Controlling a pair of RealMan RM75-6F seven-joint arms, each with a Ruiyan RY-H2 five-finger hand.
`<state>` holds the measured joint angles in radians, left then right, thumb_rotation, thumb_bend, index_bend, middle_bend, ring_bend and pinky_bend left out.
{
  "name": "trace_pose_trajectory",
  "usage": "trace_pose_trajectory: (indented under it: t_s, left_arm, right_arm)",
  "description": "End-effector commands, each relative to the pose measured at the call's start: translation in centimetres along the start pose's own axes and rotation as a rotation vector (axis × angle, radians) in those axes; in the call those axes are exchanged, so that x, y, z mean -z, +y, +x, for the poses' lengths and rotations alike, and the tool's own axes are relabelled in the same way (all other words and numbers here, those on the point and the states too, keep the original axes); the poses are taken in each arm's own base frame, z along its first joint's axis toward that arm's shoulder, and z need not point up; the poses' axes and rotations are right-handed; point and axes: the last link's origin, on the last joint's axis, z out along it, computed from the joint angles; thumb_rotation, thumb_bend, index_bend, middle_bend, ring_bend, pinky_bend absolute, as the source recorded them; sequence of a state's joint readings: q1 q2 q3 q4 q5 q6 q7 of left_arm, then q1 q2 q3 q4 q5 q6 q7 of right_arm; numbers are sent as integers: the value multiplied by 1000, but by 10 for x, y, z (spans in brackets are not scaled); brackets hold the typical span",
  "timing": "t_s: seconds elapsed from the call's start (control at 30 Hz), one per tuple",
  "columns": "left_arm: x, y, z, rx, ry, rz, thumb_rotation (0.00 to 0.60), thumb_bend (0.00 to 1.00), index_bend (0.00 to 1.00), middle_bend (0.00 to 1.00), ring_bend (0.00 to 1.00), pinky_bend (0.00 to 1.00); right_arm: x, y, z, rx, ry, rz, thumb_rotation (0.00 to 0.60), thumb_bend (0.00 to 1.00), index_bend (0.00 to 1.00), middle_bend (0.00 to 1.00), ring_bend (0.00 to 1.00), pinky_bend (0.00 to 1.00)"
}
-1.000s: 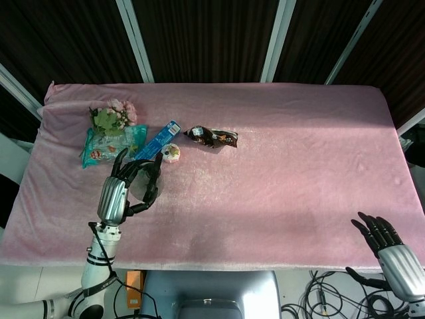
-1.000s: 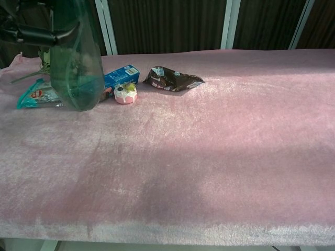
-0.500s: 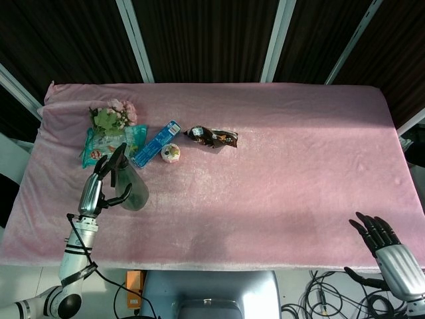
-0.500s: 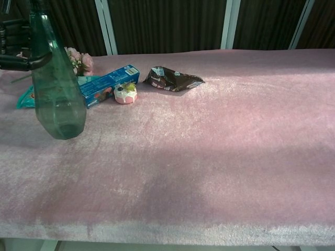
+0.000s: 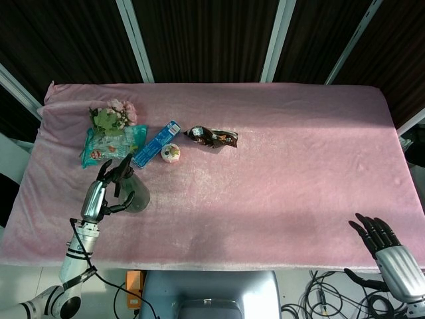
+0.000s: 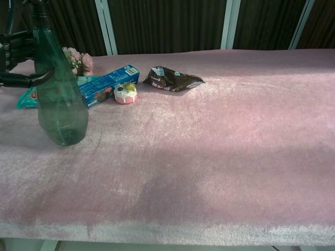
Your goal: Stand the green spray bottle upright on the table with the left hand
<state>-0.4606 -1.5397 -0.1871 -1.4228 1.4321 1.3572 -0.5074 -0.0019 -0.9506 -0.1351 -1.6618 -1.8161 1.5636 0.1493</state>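
Chest view shows the green spray bottle standing upright on the pink worktop at the left of the frame, in front of the blue box. Your left hand curls loosely around its neck; I cannot tell if the fingers really press it. If you pull away sideways, a finger may catch the trigger and tip the bottle toward the box. Half a second ago the bottle leaned a little; now it sits flat and slightly more right. Your right hand rests with fingers apart and holds nothing, at the lower right.
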Motion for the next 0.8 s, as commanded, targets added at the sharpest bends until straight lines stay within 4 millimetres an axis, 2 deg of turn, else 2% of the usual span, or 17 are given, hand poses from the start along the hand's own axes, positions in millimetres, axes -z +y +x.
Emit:
trace_pose_trajectory:
  t_s: [0.03, 0.8]
  left_arm:
    - [3, -3, -2, 17, 11, -16, 600, 536, 712, 705, 347, 0]
    - [7, -33, 0, 13, 14, 5, 600, 519, 696, 660, 318, 0]
  right_arm:
    - [0, 0, 0, 0, 0, 1, 600, 335, 0, 0, 0, 0]
    - [0, 0, 0, 0, 1, 3, 600, 335, 0, 0, 0, 0]
